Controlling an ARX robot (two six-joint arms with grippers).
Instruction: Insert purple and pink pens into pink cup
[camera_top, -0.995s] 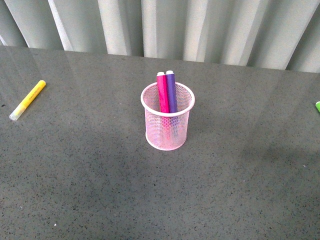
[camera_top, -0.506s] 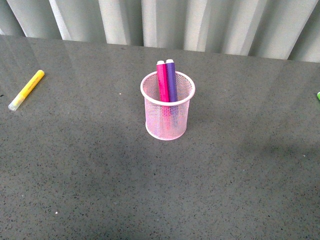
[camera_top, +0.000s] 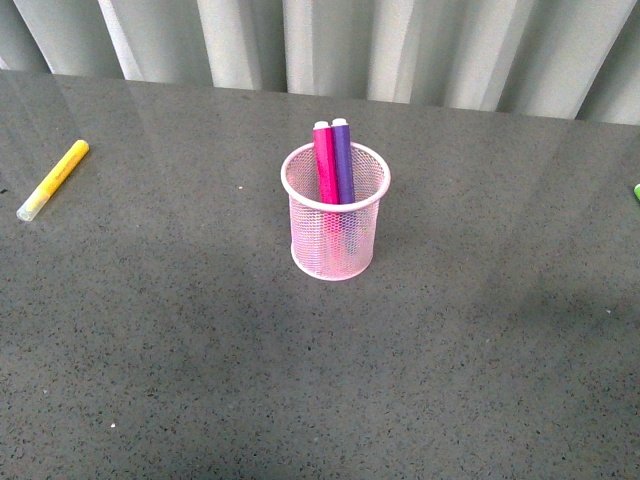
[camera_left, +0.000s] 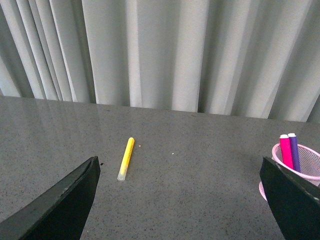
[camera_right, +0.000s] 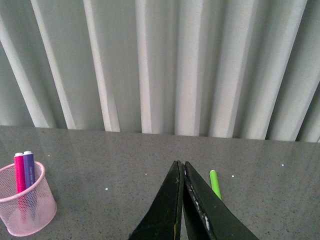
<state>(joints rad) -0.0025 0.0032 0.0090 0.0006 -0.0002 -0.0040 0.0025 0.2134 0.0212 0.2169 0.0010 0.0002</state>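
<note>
The pink pen (camera_top: 325, 165) and purple pen (camera_top: 343, 162) stand side by side inside the pink cup (camera_top: 335, 225) on the grey desk (camera_top: 200, 350). The left gripper (camera_left: 180, 200) is spread wide and empty; the right gripper (camera_right: 182, 200) is clenched on nothing.

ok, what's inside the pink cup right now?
Two pens stand in the pink cup, side by side, leaning on its far rim: the pink pen and the purple pen. Their tops stick out; their lower ends show only dimly through the mesh.
</note>
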